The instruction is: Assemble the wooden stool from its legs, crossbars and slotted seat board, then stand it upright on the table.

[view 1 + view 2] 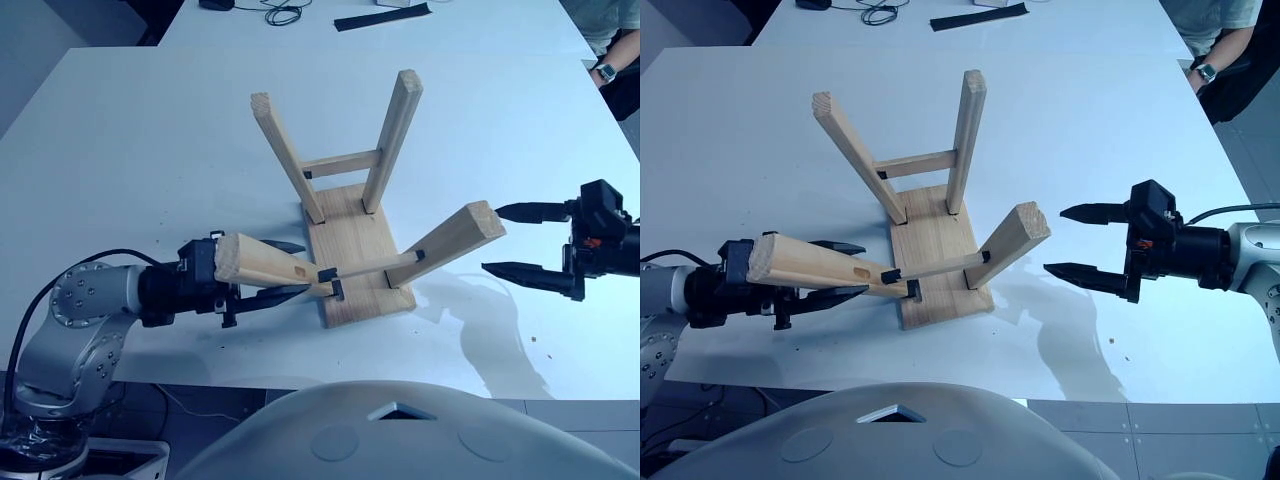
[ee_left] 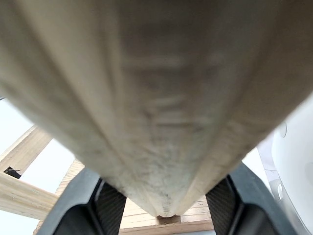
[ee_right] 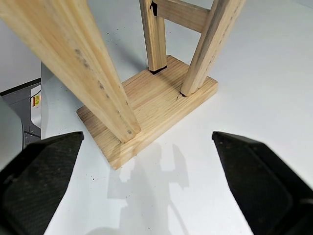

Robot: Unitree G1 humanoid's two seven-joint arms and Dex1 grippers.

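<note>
Stool [image 1: 355,215] is upside down near the middle of the table [image 1: 150,150], with its seat board [image 1: 365,245] lying flat and the legs pointing up. From the head camera I see the two far legs [image 1: 392,140] standing close to upright in the board, joined by the far crossbar [image 1: 342,163]. The near pair splays outward, with the near crossbar [image 1: 365,270] fixed only to the right leg. My left arm comes in low from the left edge of the table with its forearm roughly level. The left gripper [image 1: 290,270] has its two fingers on either side of the near-left leg [image 1: 255,262], closed on it partway along. That leg leans steeply out toward the arm, with its foot at the board's near corner. My right arm reaches in from the right, also about level and pointing toward the stool. The right gripper [image 1: 1055,240] is spread wide and holds nothing, and its fingertips sit just beside the free end of the near-right leg [image 1: 1012,240] without touching it. In the right wrist view that leg slants across the foreground above the board.
</note>
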